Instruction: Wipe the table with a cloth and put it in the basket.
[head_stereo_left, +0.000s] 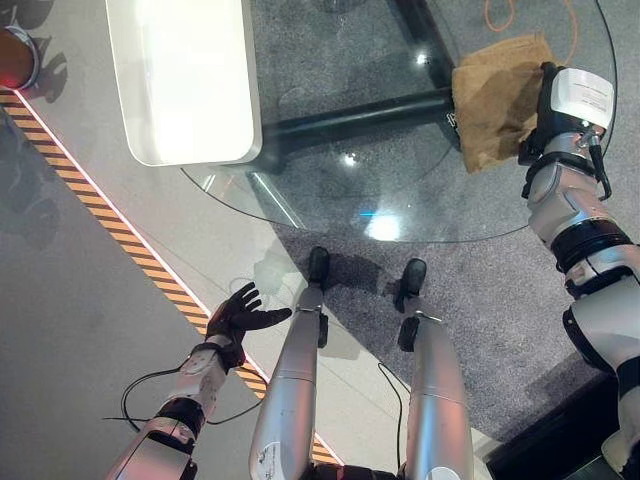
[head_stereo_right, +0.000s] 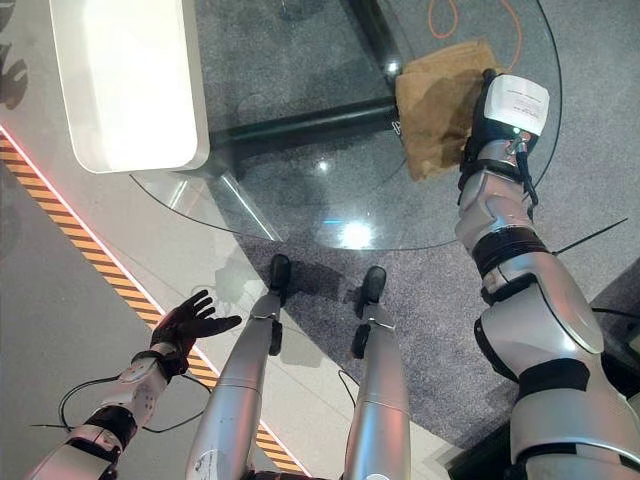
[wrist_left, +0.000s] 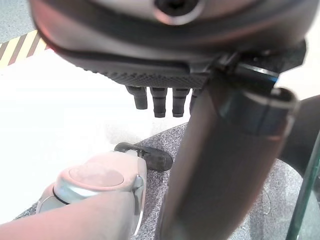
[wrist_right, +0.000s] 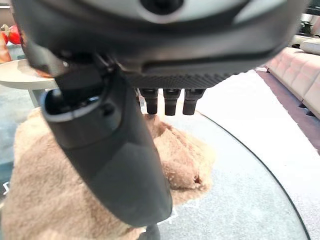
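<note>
A: So, entry 1. Where is the cloth (head_stereo_left: 492, 98)?

B: Tan terry cloth, lying rumpled on the round glass table (head_stereo_left: 400, 190), at about 2 o'clock on the tabletop as the head camera sees it, close to the rim. It rests on the glass with a dark table base (head_stereo_left: 350, 118) showing through underneath.

A: Right hand (head_stereo_left: 556, 105)?

B: Hovering just above the cloth's 3 o'clock edge, palm down, wrist over the table rim. In the right wrist view the fingertips (wrist_right: 170, 102) hang clear above the cloth and the thumb (wrist_right: 115, 150) is extended over it. Fingers look straight, held open above the fabric; not curled around it.

A: Left hand (head_stereo_left: 240, 315)?

B: Off the table, down at about 7 o'clock in the head view, over the floor beside a black-and-yellow striped line (head_stereo_left: 90, 195). Fingers spread and relaxed, holding nothing. Its own wrist view shows the fingertips (wrist_left: 160, 102) pointing out straight.

A: Anything else on the table?

B: 1 white rounded-rectangle tray-like object (head_stereo_left: 185, 75) at about 10 o'clock, overlapping the glass edge, well apart from the cloth. An orange cord (head_stereo_left: 500, 15) shows through the glass at 12 o'clock beyond the cloth. A red-topped round object (head_stereo_left: 15, 58) sits at the far 9 o'clock edge of the view, on the floor side.

A: Basket?

B: I cannot tell which item is one.
</note>
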